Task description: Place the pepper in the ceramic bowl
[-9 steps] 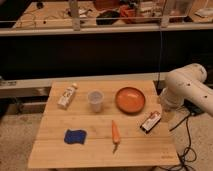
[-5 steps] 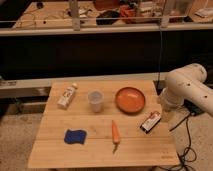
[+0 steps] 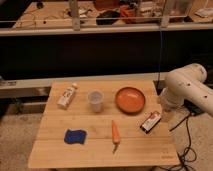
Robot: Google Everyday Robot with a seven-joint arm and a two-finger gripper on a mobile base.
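An orange pepper (image 3: 115, 134) lies on a wooden table (image 3: 90, 150), just below the ceramic bowl (image 3: 130, 99). The gripper (image 3: 166, 111) seems to hang at the table's right edge beside a packet (image 3: 150, 122); whether it is clenched or released is unclear.

Robotics lab: cable-strewn workbenches (image 3: 100, 17) behind, gripper (image 3: 166, 111) just beside the table (image 3: 90, 150).

A pale wooden plank bench (image 3: 100, 152) stands on a speckled floor (image 3: 20, 135) in warm, dim light. Behind it a grey ledge (image 3: 30, 86) runs below a dark wall panel (image 3: 100, 55). Higher up, a metal rail (image 3: 100, 29) fronts a cluttered worktop (image 3: 50, 10). Black cables (image 3: 189, 142) trail at the right. The gripper (image 3: 167, 112) hangs just beside the bench's right edge.
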